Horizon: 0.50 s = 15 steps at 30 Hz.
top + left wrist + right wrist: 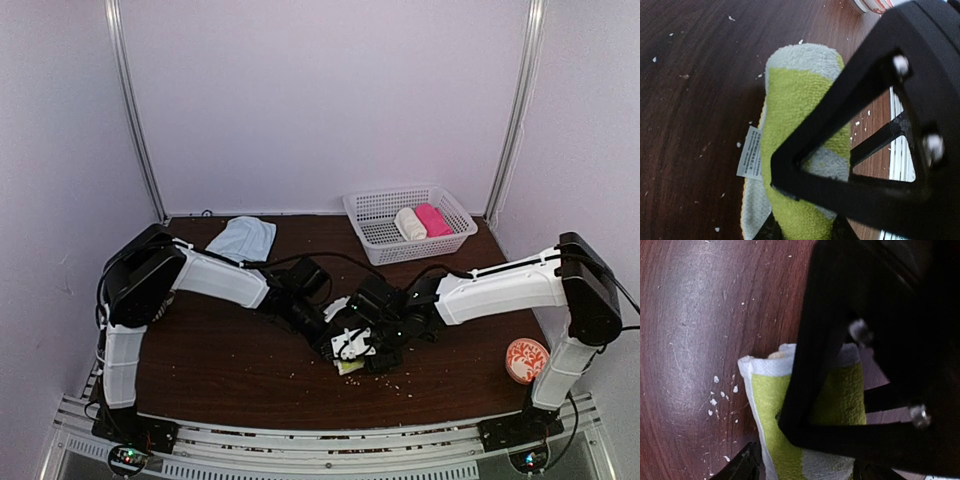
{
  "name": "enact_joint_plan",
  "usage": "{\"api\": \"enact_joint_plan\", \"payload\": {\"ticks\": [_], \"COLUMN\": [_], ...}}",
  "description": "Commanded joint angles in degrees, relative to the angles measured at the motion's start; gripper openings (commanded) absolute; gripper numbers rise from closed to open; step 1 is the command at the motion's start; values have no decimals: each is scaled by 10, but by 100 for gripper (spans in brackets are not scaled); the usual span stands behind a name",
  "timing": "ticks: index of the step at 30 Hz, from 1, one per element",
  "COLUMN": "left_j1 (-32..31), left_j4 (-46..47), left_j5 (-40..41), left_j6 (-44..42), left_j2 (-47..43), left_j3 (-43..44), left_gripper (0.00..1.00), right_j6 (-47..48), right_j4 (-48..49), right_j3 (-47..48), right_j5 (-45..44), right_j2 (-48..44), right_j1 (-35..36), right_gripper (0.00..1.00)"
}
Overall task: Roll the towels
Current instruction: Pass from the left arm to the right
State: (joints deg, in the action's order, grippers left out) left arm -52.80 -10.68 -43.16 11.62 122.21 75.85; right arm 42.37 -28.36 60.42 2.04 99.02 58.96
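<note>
From above, we see the left gripper (340, 350) and the right gripper (378, 352) meeting low over the yellow-green towel (350, 368), near the middle front of the table (220, 370). The pale blue towel (243, 238) lies loose and unrolled, well apart at the far left.

In the left wrist view the yellow-green towel is a fat roll, its label (750, 152) poking out at the loose edge. Our fingers (771, 229) flank one end, set narrow; we cannot tell whether they press.

In the right wrist view the fingers (742, 466) likewise straddle the roll, close beside it; whether they grip is unclear.

We judge the terry light, soft and springy, not slippery, and apt to unroll. We would best hold it across the roll, pinning the loose flap.
</note>
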Motion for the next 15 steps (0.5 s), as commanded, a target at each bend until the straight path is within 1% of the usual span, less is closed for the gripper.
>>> {"api": "enact_joint_plan", "payload": {"ticks": [1,4,7,10,15], "left_j1": [-1,0,4,11,18], "left_j4": [-47,-47,-36,-26,-18], "left_j5": [21,24,26,28,28], "left_j6": [-11,-13,-12,-12,-11], "left_j2": [22,18,6,-9,-21], "left_j3": [-14,-16,-24,-34,-47], "left_gripper": [26,28,33,38,42], "right_j6": [5,5,5,5,-2], "right_j4": [-4,-14,-20,-23,-22], "right_j3": [17,20,22,20,13], "right_j5": [-21,-11,-6,-6,-4], "right_j2": [40,46,50,56,70], "right_j1": [1,1,1,2,2], "right_gripper": [60,51,45,44,42]}}
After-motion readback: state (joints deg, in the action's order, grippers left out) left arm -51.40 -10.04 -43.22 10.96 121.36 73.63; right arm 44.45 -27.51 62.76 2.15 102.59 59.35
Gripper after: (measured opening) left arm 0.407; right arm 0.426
